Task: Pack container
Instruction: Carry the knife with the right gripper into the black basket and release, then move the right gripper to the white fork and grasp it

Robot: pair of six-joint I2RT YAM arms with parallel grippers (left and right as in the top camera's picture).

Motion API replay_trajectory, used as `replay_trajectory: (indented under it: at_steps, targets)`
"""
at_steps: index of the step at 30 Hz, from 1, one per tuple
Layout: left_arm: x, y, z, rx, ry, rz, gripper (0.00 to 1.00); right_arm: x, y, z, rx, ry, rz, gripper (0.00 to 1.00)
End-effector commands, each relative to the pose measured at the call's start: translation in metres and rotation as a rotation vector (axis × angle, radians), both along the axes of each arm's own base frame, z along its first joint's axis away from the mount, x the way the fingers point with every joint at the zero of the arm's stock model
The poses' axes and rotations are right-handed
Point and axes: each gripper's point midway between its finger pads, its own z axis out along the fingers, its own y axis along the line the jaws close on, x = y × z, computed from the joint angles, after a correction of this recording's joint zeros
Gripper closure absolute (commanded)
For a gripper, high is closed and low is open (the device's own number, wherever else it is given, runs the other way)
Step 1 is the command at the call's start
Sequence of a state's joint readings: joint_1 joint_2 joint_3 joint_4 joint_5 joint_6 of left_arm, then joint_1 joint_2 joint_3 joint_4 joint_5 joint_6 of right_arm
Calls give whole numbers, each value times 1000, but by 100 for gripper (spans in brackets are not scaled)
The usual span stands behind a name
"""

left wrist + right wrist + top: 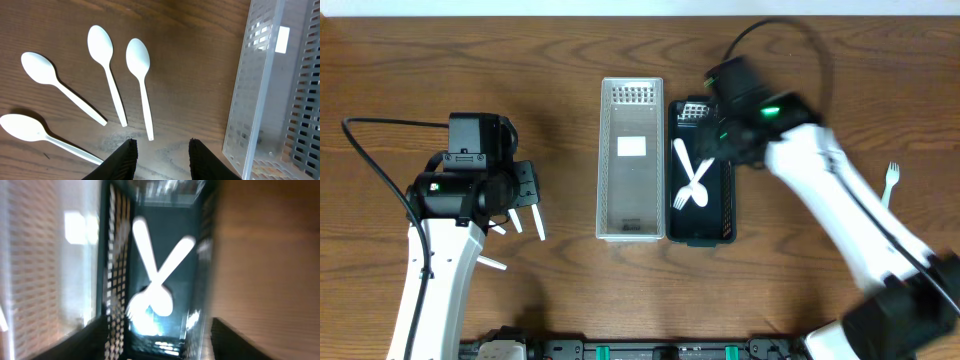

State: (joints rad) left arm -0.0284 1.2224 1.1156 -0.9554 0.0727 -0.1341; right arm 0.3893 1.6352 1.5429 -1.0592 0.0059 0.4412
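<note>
A black perforated container [725, 200] stands right of a clear perforated container [631, 160]. Inside the black one, a white spoon [699, 192] and a white fork [682, 198] lie crossed. In the blurred right wrist view the spoon [162, 300] and fork [136, 311] lie in the container [115, 270] under my right gripper [160, 345], which is open and empty. Seen from overhead, that gripper [710, 128] hovers over the container's far end. My left gripper [525, 188] is open and empty over the table. Several white spoons [142, 85] lie just beyond it.
Another white fork [891, 178] lies alone on the table at the far right. The clear container's wall [260, 100] runs along the right of the left wrist view. The spoons [536, 220] lie fanned out on the wood left of the clear container.
</note>
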Motion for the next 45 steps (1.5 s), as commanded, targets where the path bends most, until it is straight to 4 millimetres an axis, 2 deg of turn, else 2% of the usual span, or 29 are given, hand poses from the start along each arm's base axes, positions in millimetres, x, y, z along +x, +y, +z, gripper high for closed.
replay_trajectory:
  at_steps: [1,4,6,9,12,15,21,28,34,45]
  targets:
    - [2,0,5,0,-13,0,63,2,-59,64,-44,-149,-10,20]
    - [2,0,5,0,-13,0,63,-13,-121,76,-92,-141,-90,11]
    - [3,0,5,0,-13,0,63,-31,-163,74,-113,-90,-141,7]
    - [2,0,5,0,-13,0,63,-50,-209,66,-126,-19,-233,2]
    - [2,0,5,0,-13,0,63,-59,-247,54,-129,13,-335,2]
    - [2,0,5,0,-12,0,63,-60,-267,34,-137,30,-335,1]
    - [2,0,5,0,-9,0,63,-57,-278,-22,-168,108,-189,1]
    - [0,0,4,0,-2,0,62,-28,-300,-68,-232,155,-93,2]
    - [0,0,4,0,-3,0,62,-25,-301,-117,-199,263,-24,7]
    - [1,0,4,0,-6,0,63,-24,-296,-174,-155,369,34,8]
